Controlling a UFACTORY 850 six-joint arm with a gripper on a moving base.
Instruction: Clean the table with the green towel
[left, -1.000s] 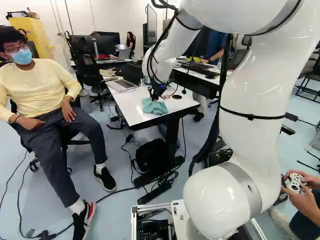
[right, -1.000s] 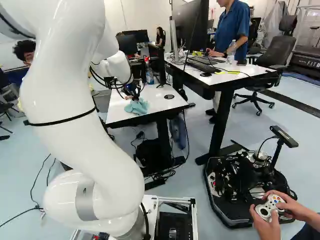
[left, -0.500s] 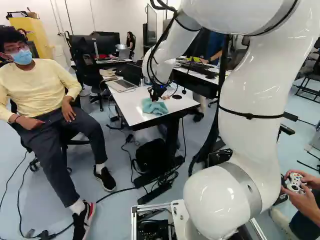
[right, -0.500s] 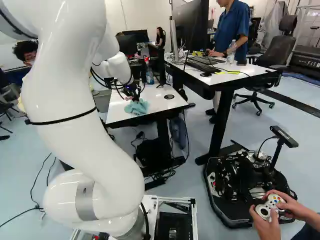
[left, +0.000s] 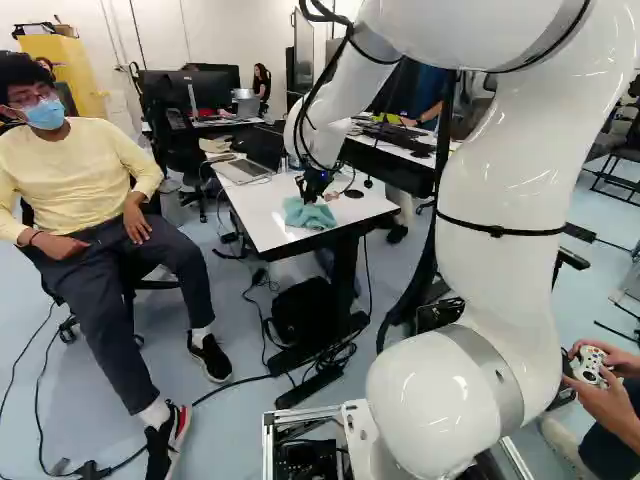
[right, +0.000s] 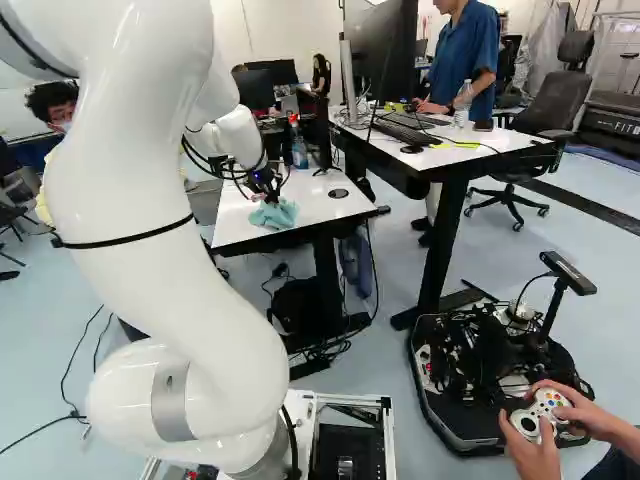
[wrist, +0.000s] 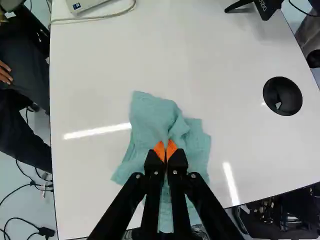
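In the left base view, from left to right, an open laptop (left: 243, 171) stands toward the far end of the white tabletop (left: 262, 218), the green towel (left: 304, 215) lies rumpled near its close edge, the downturned gripper (left: 311, 197) pinches that cloth between its orange pads (wrist: 159, 151), and a round cable grommet (left: 354, 194) sits beside them.

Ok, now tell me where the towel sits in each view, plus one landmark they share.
Left base view: towel just above the picture's middle, on the white table.
Right base view: above and left of the middle, on that table.
Wrist view: pinched by the gripper, spread around its fingertips.
Shared landmark: the round hole in the table.
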